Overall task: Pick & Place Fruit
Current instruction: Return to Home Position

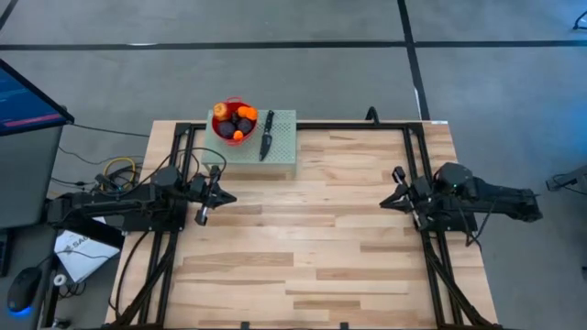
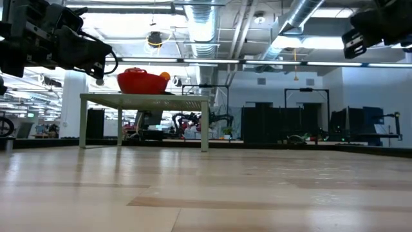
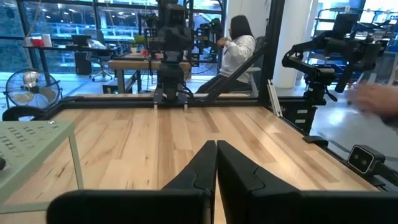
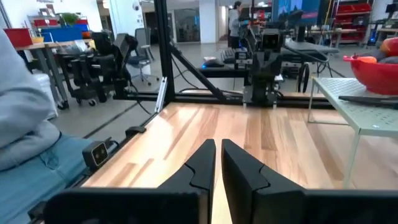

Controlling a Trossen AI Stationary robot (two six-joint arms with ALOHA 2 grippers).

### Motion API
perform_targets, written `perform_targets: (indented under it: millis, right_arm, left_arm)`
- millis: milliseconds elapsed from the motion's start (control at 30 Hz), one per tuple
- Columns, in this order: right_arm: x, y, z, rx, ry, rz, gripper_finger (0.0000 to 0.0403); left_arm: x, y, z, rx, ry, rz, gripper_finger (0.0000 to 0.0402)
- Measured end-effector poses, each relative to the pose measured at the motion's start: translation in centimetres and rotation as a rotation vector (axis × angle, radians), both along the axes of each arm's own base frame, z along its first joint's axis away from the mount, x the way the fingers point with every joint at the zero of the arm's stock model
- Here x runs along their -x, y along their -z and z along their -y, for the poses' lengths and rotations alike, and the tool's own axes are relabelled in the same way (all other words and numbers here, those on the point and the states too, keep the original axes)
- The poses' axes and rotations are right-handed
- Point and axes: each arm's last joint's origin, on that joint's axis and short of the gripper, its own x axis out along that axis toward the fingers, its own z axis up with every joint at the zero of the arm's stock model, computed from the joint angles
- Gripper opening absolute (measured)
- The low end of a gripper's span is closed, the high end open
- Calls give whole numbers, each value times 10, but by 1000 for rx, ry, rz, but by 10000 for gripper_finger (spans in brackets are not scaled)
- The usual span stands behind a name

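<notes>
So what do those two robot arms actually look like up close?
Both are matte black and built of chunky jointed segments. The left arm and the right arm look like twins. The left gripper and the right gripper each have two flat, wedge-shaped black fingers that taper to a point. Thin dark cables trail beside the arms.

Wooden counter (image 1: 303,238) lies open across its middle — wide passage between the left arm (image 1: 138,203) and right arm (image 1: 472,197) at opposite sides. 1 obstacle stands at the far edge — a pale green shelf (image 1: 284,151) carrying a red strainer bowl (image 1: 217,131), fruit (image 1: 237,122) and a black knife (image 1: 267,134).
</notes>
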Motion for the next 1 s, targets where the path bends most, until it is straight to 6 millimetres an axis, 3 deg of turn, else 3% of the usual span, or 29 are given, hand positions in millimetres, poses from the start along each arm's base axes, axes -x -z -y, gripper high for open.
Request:
perform_targets:
  millis: [233, 333, 467, 633, 1000]
  right_arm:
    - [0, -2, 0, -61, 3, 5, 19]
    - [-3, -10, 1, -49, 48, 106, 19]
    - [-9, 9, -3, -32, 145, 137, 21]
    - [-12, 49, -9, -24, 197, 120, 24]
    - [-12, 52, -11, 8, 187, 93, 20]
  left_arm:
    - [0, -1, 0, -2, 1, 6, 8]
    - [0, -1, 0, -2, 1, 7, 10]
    - [0, -1, 0, -2, 1, 8, 10]
    - [0, -1, 0, -4, 4, 15, 10]
    - [0, -2, 0, -6, 3, 21, 8]
